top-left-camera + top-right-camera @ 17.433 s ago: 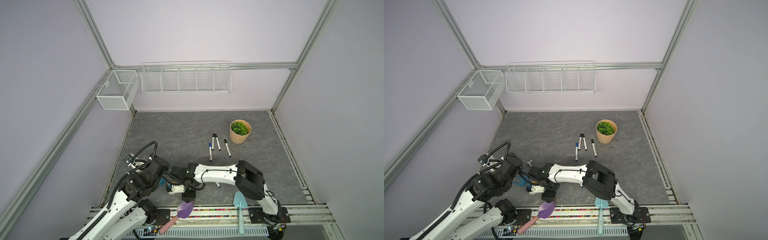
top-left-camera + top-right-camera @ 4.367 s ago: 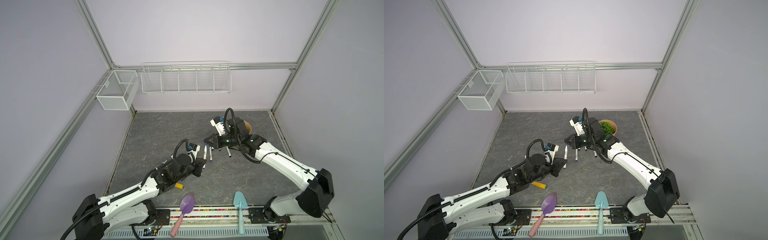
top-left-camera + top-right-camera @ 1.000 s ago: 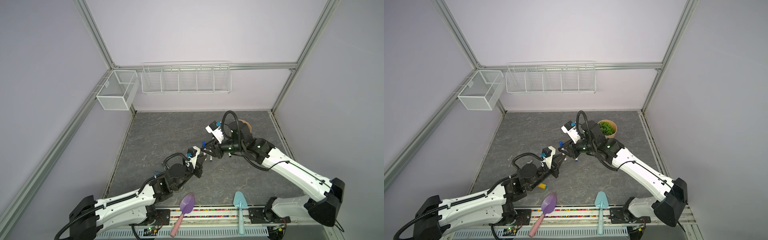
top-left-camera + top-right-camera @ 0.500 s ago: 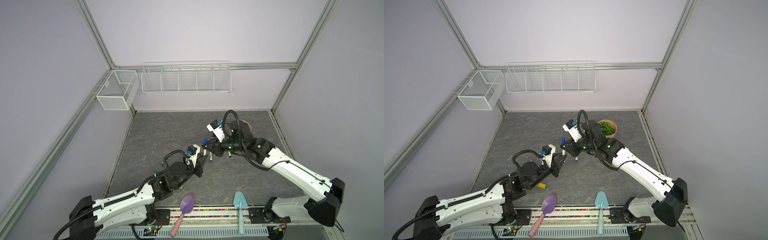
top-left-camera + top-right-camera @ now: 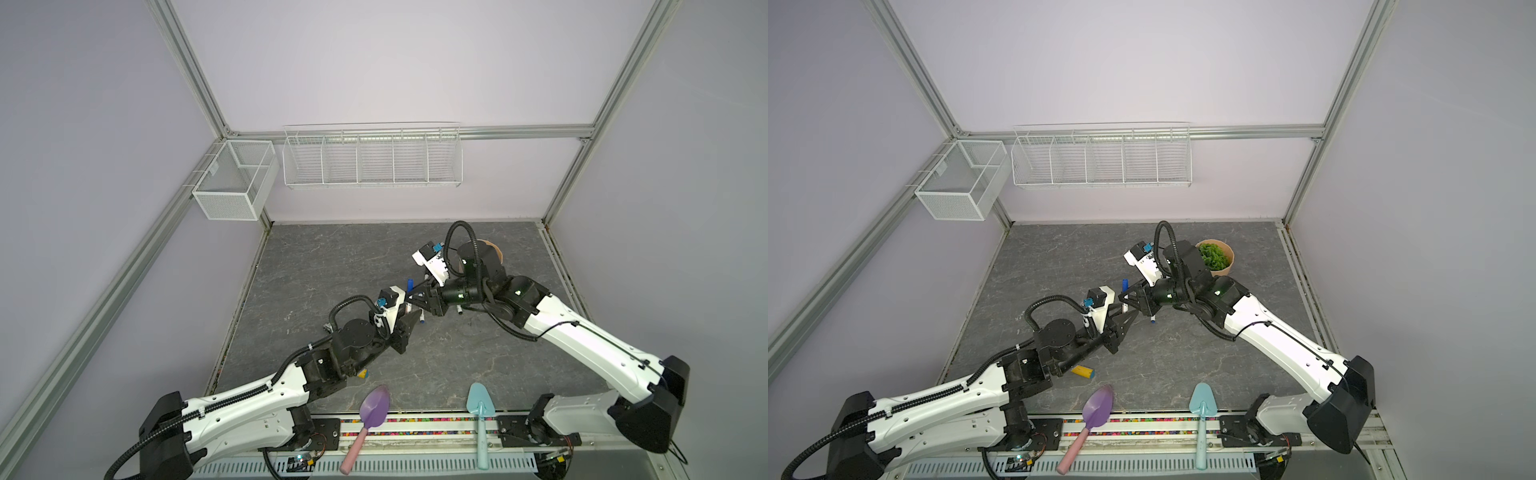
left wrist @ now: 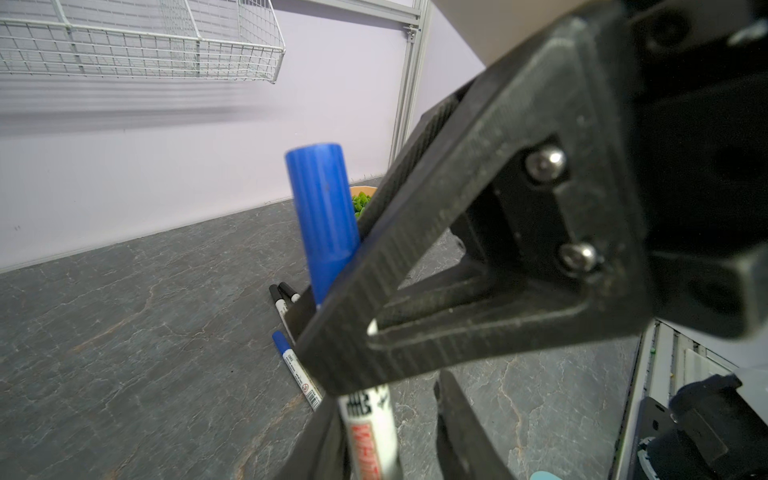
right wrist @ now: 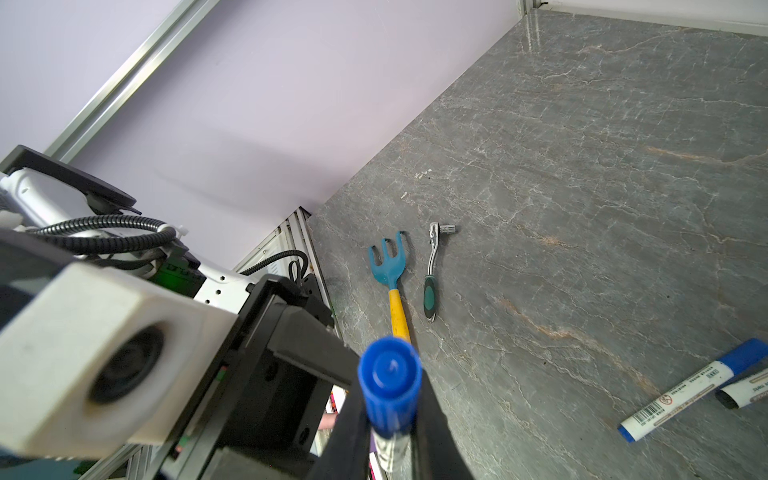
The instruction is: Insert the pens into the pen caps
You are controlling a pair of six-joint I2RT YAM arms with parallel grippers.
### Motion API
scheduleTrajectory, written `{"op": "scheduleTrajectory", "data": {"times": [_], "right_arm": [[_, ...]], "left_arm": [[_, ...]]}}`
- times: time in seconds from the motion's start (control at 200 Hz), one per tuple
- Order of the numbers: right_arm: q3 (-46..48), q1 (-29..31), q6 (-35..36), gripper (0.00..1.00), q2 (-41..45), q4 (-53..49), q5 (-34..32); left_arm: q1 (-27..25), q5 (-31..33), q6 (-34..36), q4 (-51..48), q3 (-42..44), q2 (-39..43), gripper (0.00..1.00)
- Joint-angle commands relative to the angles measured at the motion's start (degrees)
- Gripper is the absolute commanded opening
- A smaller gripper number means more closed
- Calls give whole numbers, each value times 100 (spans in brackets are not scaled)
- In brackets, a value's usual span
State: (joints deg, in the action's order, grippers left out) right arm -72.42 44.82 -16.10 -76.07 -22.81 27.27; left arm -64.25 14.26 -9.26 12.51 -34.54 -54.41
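Grey table [image 5: 332, 257] waits below, so any slip means a drop: the left gripper [image 6: 390, 411] has jaws slightly parted (flanking, not holding, I judge) and the right gripper [image 7: 390, 415] alone pinches the raised pen [image 7: 388, 446] just under its blue cap [image 6: 322, 216], which may be half-seated and pop off.

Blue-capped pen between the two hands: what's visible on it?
The pen is a slim white plastic-looking barrel with black and red print, its blue cap already seated on top. It is held in the air, near upright, cap up. The right hand is shut on the barrel just under the cap. The left hand brackets the lower barrel, with one finger clear of it.
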Motion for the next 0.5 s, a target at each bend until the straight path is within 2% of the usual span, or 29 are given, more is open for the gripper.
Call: {"op": "scheduleTrajectory", "data": {"times": [0.0, 0.15, 0.265, 0.41, 0.495], "right_arm": [[62, -60, -53, 7, 119, 22, 104], [97, -120, -93, 7, 170, 48, 144], [140, -168, -115, 10, 213, 62, 143], [115, -182, -124, 32, 268, 90, 54], [67, -193, -124, 37, 277, 159, -90]], "left_arm": [[-20, -99, 91, 31, -193, -41, 23], [-16, -119, 73, 12, -237, -85, 0], [0, -169, 42, 118, -186, -82, 0], [3, -317, 51, 111, -171, -213, 0], [1, -509, 64, 135, -174, -328, 0]]}}
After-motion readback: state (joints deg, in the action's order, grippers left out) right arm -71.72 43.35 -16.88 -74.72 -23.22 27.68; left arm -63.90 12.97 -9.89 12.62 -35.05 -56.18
